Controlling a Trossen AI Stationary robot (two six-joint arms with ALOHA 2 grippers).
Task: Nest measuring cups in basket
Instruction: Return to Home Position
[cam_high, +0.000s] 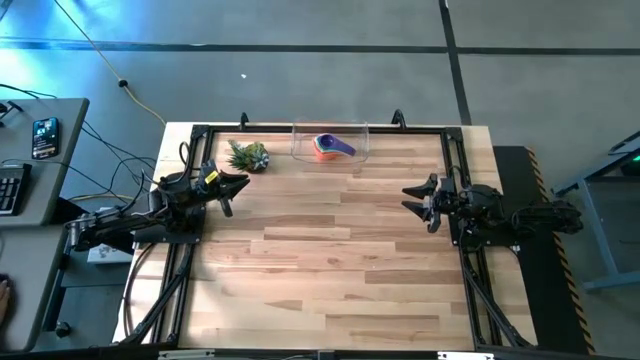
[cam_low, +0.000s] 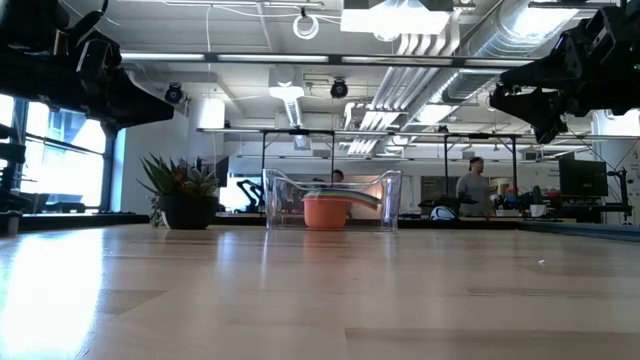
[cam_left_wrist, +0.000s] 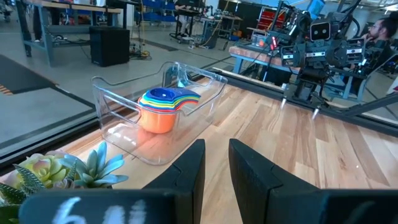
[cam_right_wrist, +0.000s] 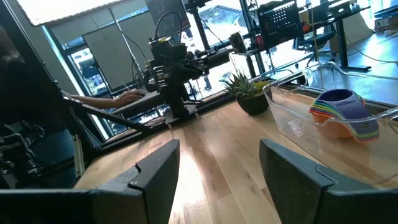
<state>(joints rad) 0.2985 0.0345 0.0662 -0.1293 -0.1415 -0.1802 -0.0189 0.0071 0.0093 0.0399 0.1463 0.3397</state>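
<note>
You have bright, even light from above on the counter, and the shadows beside the left arm and the right arm are faint. In the low view the ceiling lamps burn out to white, and daylight comes through the window. Against them both arms are almost black silhouettes, and the wood carries a pale sheen. The clear basket catches small glints on its rim. In the left wrist view, the fingers of the left claw are near the lens and look soft, and the white mark below them is blurred.
</note>
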